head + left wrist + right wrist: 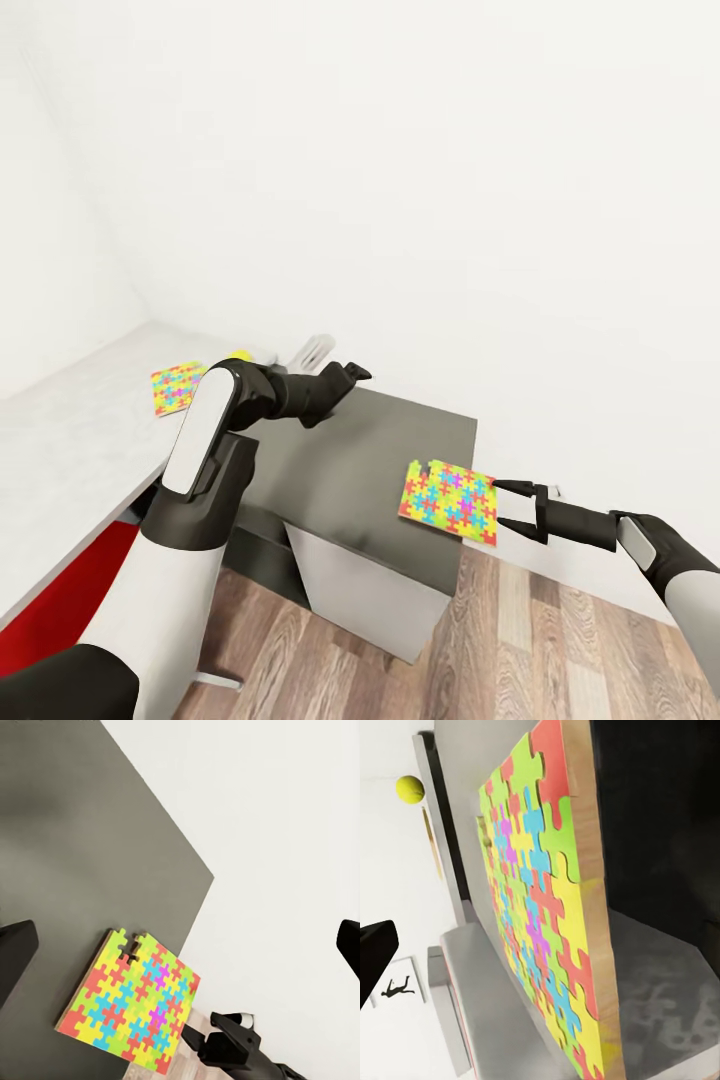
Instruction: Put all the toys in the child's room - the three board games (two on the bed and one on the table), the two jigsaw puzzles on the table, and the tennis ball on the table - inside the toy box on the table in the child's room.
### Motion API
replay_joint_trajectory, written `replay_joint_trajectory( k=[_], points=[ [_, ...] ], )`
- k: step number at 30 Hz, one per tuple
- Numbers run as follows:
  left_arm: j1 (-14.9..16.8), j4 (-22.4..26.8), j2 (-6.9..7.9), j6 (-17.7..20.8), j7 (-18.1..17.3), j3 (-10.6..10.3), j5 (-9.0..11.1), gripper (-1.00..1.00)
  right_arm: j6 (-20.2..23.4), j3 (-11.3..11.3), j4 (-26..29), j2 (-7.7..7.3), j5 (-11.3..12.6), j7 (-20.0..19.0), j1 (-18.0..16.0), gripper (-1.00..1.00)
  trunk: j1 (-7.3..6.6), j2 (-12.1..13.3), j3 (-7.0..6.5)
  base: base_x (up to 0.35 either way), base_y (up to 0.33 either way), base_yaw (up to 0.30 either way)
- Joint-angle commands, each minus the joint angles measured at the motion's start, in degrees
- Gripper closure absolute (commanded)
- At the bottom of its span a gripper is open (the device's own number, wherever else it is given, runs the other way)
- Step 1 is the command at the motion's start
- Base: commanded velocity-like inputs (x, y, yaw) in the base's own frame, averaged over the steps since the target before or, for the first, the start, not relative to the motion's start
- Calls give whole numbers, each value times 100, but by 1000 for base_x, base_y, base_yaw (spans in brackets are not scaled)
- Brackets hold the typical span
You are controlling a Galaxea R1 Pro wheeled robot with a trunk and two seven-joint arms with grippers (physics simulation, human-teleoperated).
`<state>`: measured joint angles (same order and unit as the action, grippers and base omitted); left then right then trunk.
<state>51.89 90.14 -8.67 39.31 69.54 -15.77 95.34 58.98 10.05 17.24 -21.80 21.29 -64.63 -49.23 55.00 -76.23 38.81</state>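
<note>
One jigsaw puzzle (pixel 448 500), a multicoloured square, sits at the right corner of the dark grey cabinet (pixel 370 455) and juts past its edge. My right gripper (pixel 497 505) is open, its fingers either side of that puzzle's right edge (pixel 540 930). The second jigsaw puzzle (pixel 178 387) lies flat on the pale table (pixel 70 430). My left gripper (pixel 352 374) hovers open over the cabinet's far side and looks down on the first puzzle (pixel 131 1009). The tennis ball (pixel 409 789) is small and far off. The board games are out of view, and I cannot make out the toy box.
A white wall closes the space behind the cabinet and table. A pale rim-like piece (pixel 315 346) peeks out beyond my left forearm. Red chair parts (pixel 80 590) show under the table edge. Wood plank floor (pixel 540 640) lies open at the lower right.
</note>
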Motion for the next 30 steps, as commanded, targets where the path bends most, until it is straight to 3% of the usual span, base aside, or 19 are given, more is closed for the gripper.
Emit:
replay_joint_trajectory(
  k=[1, 7, 13, 20, 30],
  points=[
    [5, 3, -3, 43, 43, 5, 26, -100, 17, 22, -1, 1, -27, -24, -2, -100, 0, -3, 4, 0, 0, 50],
    [7, 3, -2, 45, 41, 4, 24, -100, 17, 23, -2, 1, -27, -24, 0, -100, 0, -3, 2, 0, 0, 22],
    [16, 3, -3, 50, 72, -1, -11, -100, 19, 24, -2, -4, -21, -24, 1, -100, 132, -244, 109, 0, 0, 4],
    [7, 3, -3, 50, 43, 3, -24, -100, 20, 24, -2, 0, -27, -24, 1, -100, 132, -244, 109, 0, 0, 14],
    [6, 17, -3, 54, 23, -2, -25, -100, 27, 24, 8, 1, -28, -24, 1, -100, 132, -244, 109, 0, 0, 172]
  ],
)
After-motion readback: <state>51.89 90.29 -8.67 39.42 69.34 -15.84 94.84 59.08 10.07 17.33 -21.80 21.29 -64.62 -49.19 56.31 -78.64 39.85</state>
